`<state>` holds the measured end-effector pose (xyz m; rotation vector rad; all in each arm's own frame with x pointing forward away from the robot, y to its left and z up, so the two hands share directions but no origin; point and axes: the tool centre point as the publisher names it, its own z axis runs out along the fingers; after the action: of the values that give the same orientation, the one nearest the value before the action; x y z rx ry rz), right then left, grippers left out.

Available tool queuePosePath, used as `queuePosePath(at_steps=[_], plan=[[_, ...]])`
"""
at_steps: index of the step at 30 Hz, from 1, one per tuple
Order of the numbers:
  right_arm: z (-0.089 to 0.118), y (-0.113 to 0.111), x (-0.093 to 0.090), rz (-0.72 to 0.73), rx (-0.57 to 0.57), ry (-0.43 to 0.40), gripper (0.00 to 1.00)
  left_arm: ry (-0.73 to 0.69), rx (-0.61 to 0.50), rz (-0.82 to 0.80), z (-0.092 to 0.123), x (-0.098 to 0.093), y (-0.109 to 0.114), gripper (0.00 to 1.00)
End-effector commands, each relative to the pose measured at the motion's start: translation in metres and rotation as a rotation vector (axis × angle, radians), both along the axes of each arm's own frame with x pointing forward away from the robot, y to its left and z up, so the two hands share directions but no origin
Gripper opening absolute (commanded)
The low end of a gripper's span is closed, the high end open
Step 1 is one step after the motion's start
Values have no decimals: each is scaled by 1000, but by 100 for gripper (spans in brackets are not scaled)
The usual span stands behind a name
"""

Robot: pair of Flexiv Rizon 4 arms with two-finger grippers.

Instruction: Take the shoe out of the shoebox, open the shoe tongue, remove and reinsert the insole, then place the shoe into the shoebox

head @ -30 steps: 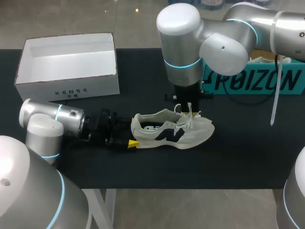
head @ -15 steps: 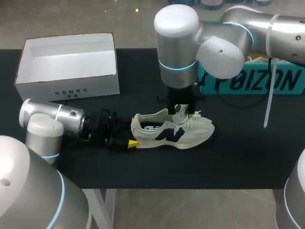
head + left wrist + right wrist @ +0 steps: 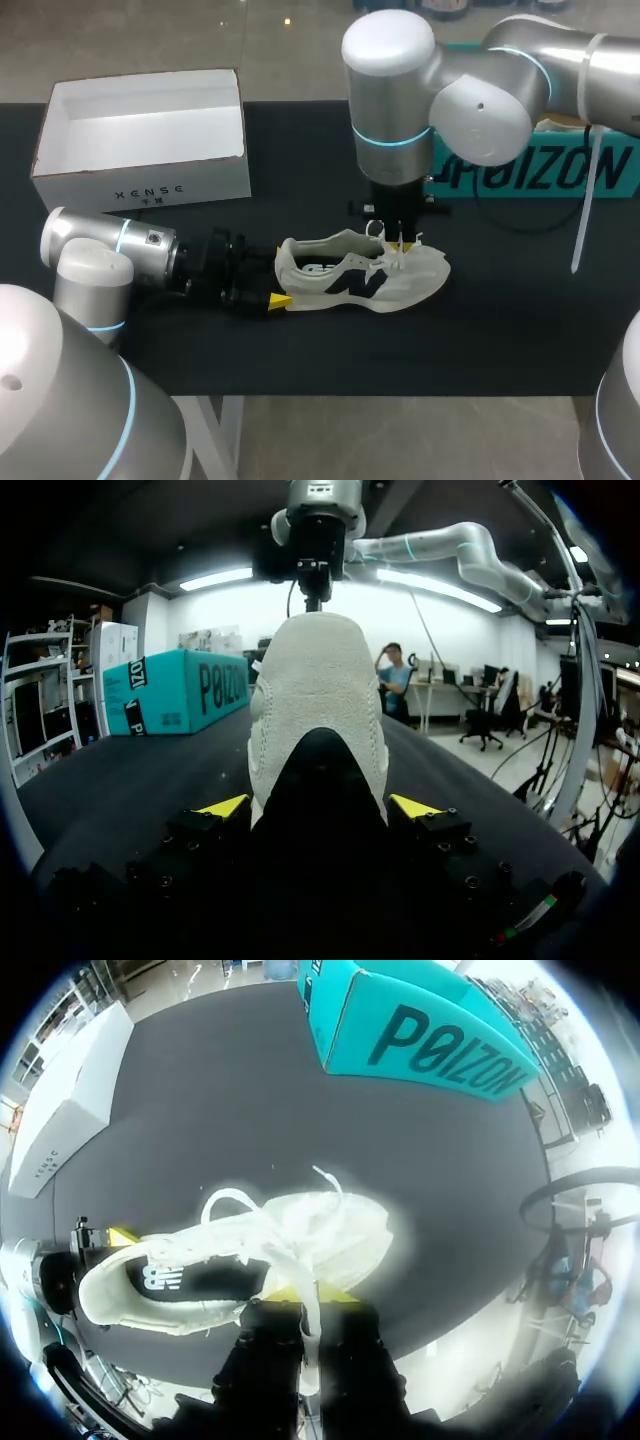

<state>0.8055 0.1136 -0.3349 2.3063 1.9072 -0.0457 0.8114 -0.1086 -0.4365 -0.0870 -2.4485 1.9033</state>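
Right arm (image 3: 400,110) has swung back rightward, jaws pinching the shoe (image 3: 350,280) tongue (image 3: 386,243); left jaws clamp the heel (image 3: 318,710).

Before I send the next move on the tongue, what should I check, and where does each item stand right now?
1. Shoe out of the shoebox, on its sole on the table: ok.
2. Left gripper shut on the shoe's heel to brace it: ok.
3. Right gripper directly above the laces: ok.
4. Right gripper's hold on the tongue: cannot tell; the tongue cannot be made out among the laces.
5. Shoebox open and empty for the return: ok.
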Motion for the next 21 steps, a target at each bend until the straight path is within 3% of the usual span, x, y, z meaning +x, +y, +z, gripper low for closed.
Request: queuePosePath(at_steps=[1,2,3,9,12,15,16,18,19,20,21], plan=[[4,-9,-1,3,20,-4,31,-1,-1,2,-4,0,0,0],[8,-8,-2,17,28,-7,79,-1,-1,2,-4,0,0,0],[12,-7,-3,27,36,-9,100,-1,-1,2,-4,0,0,0],[55,-2,-11,205,21,-44,100,-1,-1,2,-4,0,0,0],[80,1,-13,471,6,-38,100,-1,-1,2,-4,0,0,0],[90,10,-17,830,-69,12,100,-1,-1,2,-4,0,0,0],[90,16,-22,1018,-147,65,100,-1,-1,2,-4,0,0,0],[90,21,-35,1387,-71,192,100,-1,-1,2,-4,0,0,0],[88,24,-47,1567,-61,306,100,-1,-1,2,-4,0,0,0],[87,28,-55,1695,-91,386,100,-1,-1,2,-4,0,0,0],[87,28,-55,1695,-91,386,100,-1,-1,2,-4,0,0,0]])
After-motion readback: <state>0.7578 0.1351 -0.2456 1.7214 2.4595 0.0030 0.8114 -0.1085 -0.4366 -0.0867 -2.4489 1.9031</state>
